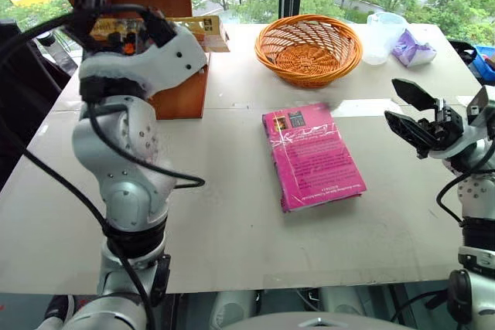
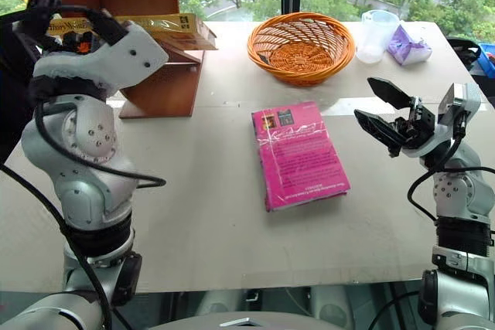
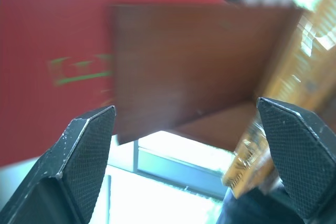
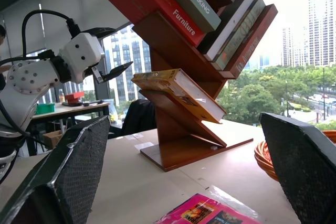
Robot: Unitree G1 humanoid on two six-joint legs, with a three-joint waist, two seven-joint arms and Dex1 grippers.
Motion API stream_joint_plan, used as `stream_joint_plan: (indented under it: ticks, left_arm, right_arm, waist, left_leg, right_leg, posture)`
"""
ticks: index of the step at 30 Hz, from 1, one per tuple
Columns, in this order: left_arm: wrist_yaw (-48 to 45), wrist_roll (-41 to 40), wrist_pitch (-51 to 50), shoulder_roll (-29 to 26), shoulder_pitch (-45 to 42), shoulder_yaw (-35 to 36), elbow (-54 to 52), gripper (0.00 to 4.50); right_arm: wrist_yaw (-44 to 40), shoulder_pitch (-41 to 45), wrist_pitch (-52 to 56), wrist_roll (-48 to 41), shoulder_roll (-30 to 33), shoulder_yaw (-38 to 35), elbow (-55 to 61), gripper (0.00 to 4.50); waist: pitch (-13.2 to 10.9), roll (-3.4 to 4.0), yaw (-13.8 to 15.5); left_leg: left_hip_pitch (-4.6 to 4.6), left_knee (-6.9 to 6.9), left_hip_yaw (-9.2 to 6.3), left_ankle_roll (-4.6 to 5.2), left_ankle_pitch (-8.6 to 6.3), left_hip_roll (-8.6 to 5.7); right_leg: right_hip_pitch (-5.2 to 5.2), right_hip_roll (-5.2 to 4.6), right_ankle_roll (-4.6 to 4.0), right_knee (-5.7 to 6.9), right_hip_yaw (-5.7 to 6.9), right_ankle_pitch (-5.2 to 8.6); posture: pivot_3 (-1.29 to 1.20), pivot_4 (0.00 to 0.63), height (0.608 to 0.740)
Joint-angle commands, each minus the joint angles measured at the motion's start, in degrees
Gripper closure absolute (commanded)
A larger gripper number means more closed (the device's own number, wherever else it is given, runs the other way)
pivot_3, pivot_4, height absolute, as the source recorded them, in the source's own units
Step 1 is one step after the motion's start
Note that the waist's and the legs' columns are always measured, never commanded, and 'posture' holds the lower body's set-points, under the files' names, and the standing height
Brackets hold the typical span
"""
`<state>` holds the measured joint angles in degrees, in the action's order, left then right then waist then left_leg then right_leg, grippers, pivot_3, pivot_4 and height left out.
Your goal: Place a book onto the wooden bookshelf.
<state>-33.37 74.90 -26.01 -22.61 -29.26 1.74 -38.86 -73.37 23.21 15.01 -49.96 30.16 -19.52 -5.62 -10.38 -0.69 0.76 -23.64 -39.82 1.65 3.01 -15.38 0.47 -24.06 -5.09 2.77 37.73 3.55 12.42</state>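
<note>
On my left, my left claw (image 4: 107,72) hangs wide open and empty, just beside the reddish-brown wooden bookshelf with slanted boards (image 4: 184,145). The thick yellow-orange paperback with pale page edges (image 4: 176,92) lies tilted on a sloping lower board, one corner overhanging. I judge it could slide off if my arm brushes the shelf, since its glossy cover looks slippery. Mid-table lies a thinner magenta-pink book (image 1: 311,155), with a round orange wicker basket (image 1: 308,48) behind it. On my right, my right claw (image 2: 385,112) is open, holding nothing.

Bare table (image 1: 232,222) front — pink book (image 1: 312,156) centre, basket (image 1: 308,49) behind, bookshelf (image 4: 184,145) far-left.
</note>
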Motion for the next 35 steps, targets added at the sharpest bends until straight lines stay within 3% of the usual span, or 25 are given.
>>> stream_joint_plan:
  ticks: [1, 7, 10, 15, 17, 19, 26, 35]
  left_arm:
    - [1.61, -9.90, 1.97, 3.43, 8.55, 1.72, -3.26, 0.07]
    - [2.62, -37.17, 10.51, 9.92, 24.43, 2.31, -1.69, 0.07]
    - [3.44, -52.55, 10.44, 16.13, 30.77, 8.25, 1.54, 0.07]
    - [0.87, -66.60, 8.25, 16.80, 36.04, 12.09, 6.96, 0.07]
    - [-0.50, -69.68, 9.57, 15.31, 39.06, 12.45, 10.33, 0.07]
    - [-3.37, -71.65, 9.41, 12.17, 41.44, 11.60, 13.41, 0.07]
    - [-9.59, -81.74, 7.01, 5.95, 42.20, 8.73, 19.70, 0.07]
    - [-10.55, -84.14, 10.85, 2.06, 40.99, 5.17, 23.38, 0.07]
  right_arm:
    - [-4.87, -1.93, 3.65, -2.62, 4.43, -0.89, 4.64, 0.00]
    - [-7.50, -7.34, 7.09, -1.85, 9.13, -0.31, 8.55, 0.00]
    - [-5.91, -12.27, 0.59, 4.89, 9.52, -1.35, 6.41, 0.00]
    - [0.72, -20.43, -11.82, 14.77, 7.23, -4.18, -1.37, 0.00]
    - [10.37, -23.90, -14.89, 22.70, 6.19, -3.74, -3.68, 0.00]
    - [15.00, -27.31, -17.09, 25.97, 4.30, -3.39, -3.19, 0.00]
    - [22.05, -36.71, -22.10, 28.42, -2.13, -2.44, 3.01, 0.00]
    - [26.36, -40.36, -25.32, 28.94, -2.64, -3.51, 4.41, 0.00]
  waist:
    - [0.04, 0.07, 0.02]
    - [0.05, 0.05, 0.15]
    - [0.08, 0.04, 0.14]
    - [0.08, 0.04, 0.18]
    - [0.22, 0.04, 0.11]
    - [0.23, 0.05, 0.03]
    - [0.63, 0.60, -0.02]
    - [0.95, 1.01, 0.18]
  left_leg:
    - [0.00, 0.00, 0.00, 0.00, 0.00, 0.00]
    - [-0.08, -0.22, -0.16, 0.01, -0.01, 0.16]
    - [0.07, -0.24, -0.17, 0.01, -0.01, 0.16]
    - [0.02, -0.36, -0.33, 0.00, -0.01, 0.14]
    - [0.08, -0.36, -0.27, 0.01, -0.01, 0.14]
    - [0.14, -0.36, -0.16, 0.00, -0.01, 0.14]
    - [0.34, -0.35, 0.06, 0.00, -0.02, 0.21]
    - [0.65, -0.29, 0.13, -0.01, -0.06, 0.24]
  right_leg:
    - [0.00, -0.02, 0.00, 0.00, -0.07, 0.00]
    - [0.01, -0.07, -0.22, -0.01, -0.06, -0.13]
    - [0.23, -0.29, -0.24, -0.07, -0.03, -0.14]
    - [0.23, 0.11, -0.26, 0.00, 0.27, -0.13]
    - [0.24, 0.17, -0.26, 0.00, 0.27, -0.13]
    - [0.26, 0.17, -0.43, 0.00, 0.20, -0.01]
    - [0.29, 0.24, -0.24, 0.01, -0.01, 0.15]
    - [0.48, 0.04, -0.24, 0.00, -0.26, 0.18]
  posture:
    - [0.00, 0.150, 0.740]
    - [0.00, 0.150, 0.740]
    - [0.00, 0.150, 0.740]
    - [0.00, 0.150, 0.740]
    - [0.00, 0.150, 0.740]
    - [0.00, 0.150, 0.740]
    - [0.00, 0.150, 0.740]
    - [0.00, 0.150, 0.740]
